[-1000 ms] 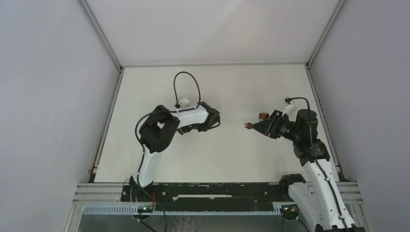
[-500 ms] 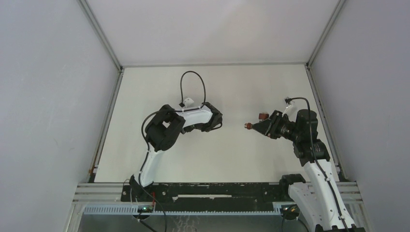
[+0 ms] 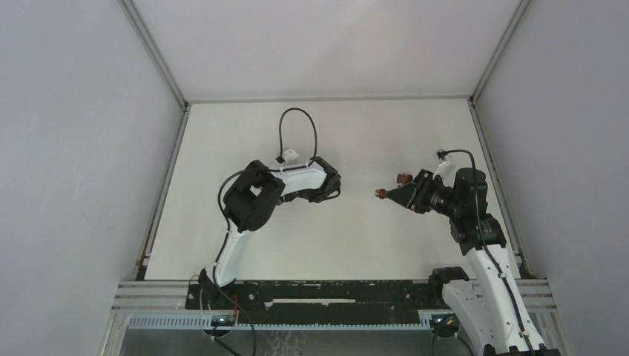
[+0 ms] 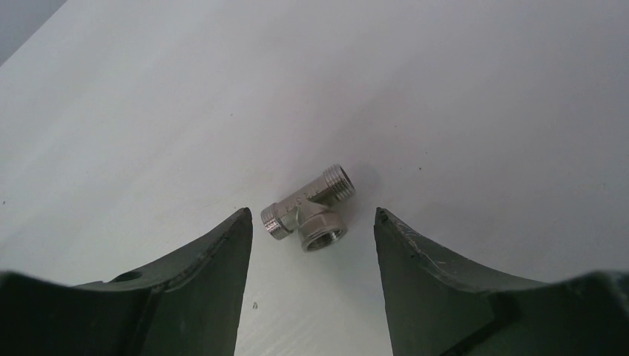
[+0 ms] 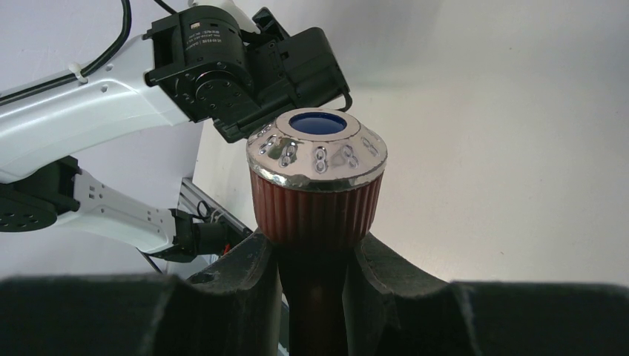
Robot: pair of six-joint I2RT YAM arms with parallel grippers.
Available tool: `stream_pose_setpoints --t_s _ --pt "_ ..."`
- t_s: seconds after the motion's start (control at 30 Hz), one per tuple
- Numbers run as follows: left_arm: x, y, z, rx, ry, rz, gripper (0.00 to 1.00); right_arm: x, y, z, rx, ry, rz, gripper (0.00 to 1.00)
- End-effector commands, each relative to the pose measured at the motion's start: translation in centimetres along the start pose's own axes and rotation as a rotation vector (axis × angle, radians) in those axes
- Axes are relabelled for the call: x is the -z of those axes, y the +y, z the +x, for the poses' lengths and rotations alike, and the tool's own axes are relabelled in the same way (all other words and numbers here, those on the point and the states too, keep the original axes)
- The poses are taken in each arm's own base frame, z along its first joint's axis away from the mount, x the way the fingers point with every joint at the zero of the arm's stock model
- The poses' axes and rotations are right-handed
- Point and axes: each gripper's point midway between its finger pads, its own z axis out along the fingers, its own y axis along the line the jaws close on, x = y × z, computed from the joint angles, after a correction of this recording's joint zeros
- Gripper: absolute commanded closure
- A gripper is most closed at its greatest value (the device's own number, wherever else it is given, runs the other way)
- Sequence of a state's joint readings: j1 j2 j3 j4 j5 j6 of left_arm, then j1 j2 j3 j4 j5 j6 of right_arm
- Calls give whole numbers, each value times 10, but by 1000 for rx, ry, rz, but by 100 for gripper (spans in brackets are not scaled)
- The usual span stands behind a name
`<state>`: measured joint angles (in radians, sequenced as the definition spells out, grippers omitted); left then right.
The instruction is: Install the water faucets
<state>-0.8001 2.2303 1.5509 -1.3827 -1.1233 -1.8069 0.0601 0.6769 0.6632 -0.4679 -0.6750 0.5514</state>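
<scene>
A silvery T-shaped metal fitting (image 4: 310, 215) lies on the white table. My left gripper (image 4: 312, 221) is open and low over it, its dark fingertips (image 4: 241, 226) to either side of the fitting and apart from it. In the top view the left gripper (image 3: 334, 190) hides the fitting. My right gripper (image 5: 315, 252) is shut on the stem of a reddish-brown water faucet (image 5: 317, 194). The faucet's ribbed knob has a silvery cap with a blue centre and points toward the left arm. In the top view the faucet (image 3: 383, 193) juts left from the right gripper (image 3: 393, 195), above the table.
The white table (image 3: 356, 237) is walled by grey panels at the left, right and back. A black cable (image 3: 297, 126) loops up over the left wrist. The left arm's black wrist and white link (image 5: 148, 81) fill the upper left of the right wrist view.
The left arm's elbow has shifted right and its cable loop with it. The left jaws have widened a little. The right arm and the faucet have not moved.
</scene>
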Motion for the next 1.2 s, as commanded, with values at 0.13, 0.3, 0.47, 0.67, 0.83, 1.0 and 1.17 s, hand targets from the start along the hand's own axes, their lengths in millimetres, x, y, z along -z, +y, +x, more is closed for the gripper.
stream_pose_setpoints --t_s 0.13,0.3,0.47,0.67,0.83,1.0,1.17 --pt "6 -8 -16 13 -37 23 34 7 22 -20 58 -59 -53 100" --pt "15 2 -33 -1 -15 55 27 6 20 -20 57 -57 -47 100" --pt "25 5 -32 -136 71 269 27 5 19 -20 59 -51 -47 100" --pt "34 9 0 -187 329 652 26 1 20 -23 56 -49 -58 100" --pt "31 17 -8 -207 411 750 27 0 19 -23 51 -45 -58 100" --pt "11 17 -20 -156 480 793 29 1 20 -23 53 -48 -61 100" --pt "-3 12 -12 -172 577 797 31 1 21 -23 52 -49 -61 100"
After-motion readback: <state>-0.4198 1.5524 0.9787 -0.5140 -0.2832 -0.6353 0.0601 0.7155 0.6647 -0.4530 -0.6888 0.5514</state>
